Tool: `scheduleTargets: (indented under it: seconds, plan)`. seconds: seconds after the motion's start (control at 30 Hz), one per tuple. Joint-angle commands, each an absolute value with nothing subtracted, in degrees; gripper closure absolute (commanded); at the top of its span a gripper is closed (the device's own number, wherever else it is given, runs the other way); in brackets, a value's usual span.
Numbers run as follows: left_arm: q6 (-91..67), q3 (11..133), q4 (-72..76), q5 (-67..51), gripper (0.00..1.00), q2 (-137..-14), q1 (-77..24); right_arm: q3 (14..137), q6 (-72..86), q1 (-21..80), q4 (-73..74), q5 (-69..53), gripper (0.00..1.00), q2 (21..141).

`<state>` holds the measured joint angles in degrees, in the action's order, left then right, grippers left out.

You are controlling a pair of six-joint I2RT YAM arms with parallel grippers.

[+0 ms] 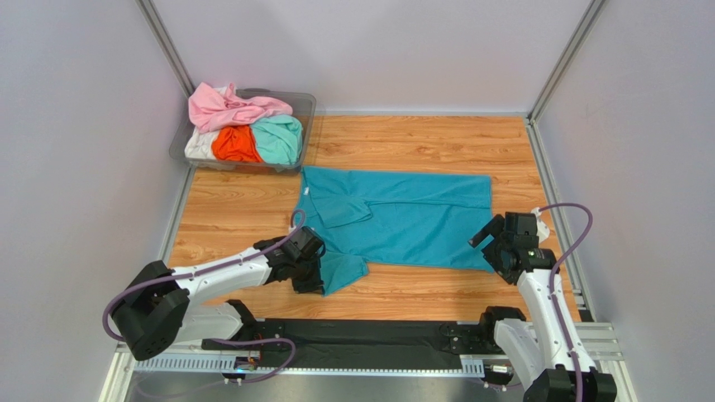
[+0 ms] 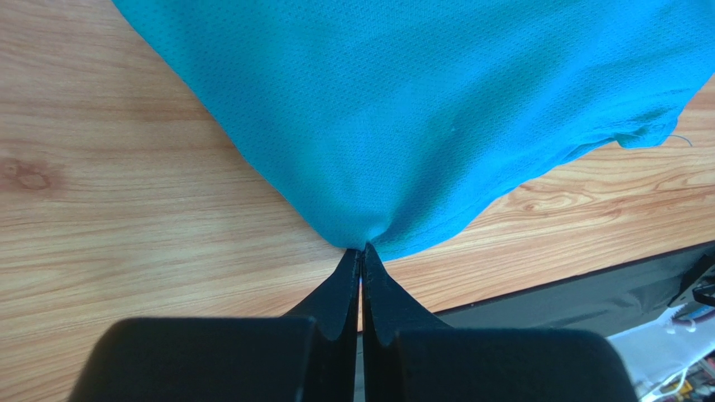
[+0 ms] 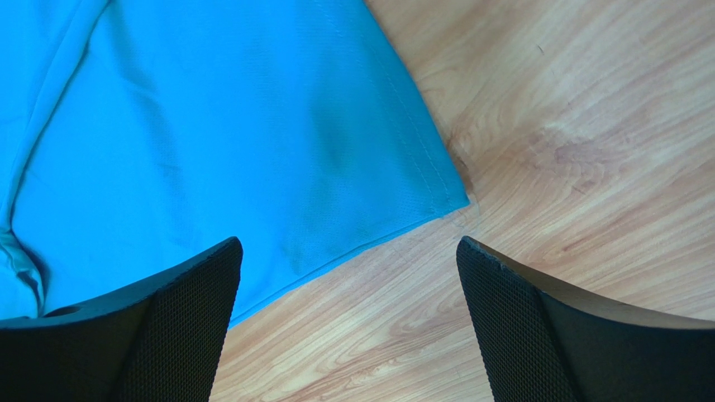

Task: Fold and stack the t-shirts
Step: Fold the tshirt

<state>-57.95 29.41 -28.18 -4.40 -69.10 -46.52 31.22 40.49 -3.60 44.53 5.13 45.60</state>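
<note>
Table [image 1: 403, 138] carrying a teal t-shirt [image 1: 411, 218], spread flat across its middle. Clear tub [image 1: 306, 100] at the far left corner holds bundled t-shirts [image 1: 235, 144]: pink, orange, mint, white. Left claw [image 2: 362, 255] is clamped on the teal t-shirt's near-left edge; right claw [image 3: 348, 251], jaws wide apart, hangs over its near-right corner.

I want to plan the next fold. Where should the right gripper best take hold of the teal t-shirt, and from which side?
Grip the near right hem corner of the teal t-shirt. It lies flat, one clean stitched edge, directly ahead of the open right gripper. Come from the bare table at its right, probably sliding one finger under.
</note>
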Motion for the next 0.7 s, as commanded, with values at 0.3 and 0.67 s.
scheduleTargets:
  seconds: [0.3,0.67]
  plan:
    - [-55.8,30.6,-29.6,-2.5,1.00,-66.3,-46.8,25.3,46.9,-4.0,38.9,8.1,0.01,47.5]
    - [-56.4,31.4,-31.6,-1.1,1.00,-66.4,-46.8,22.9,46.7,-5.8,33.9,9.1,0.18,54.5]
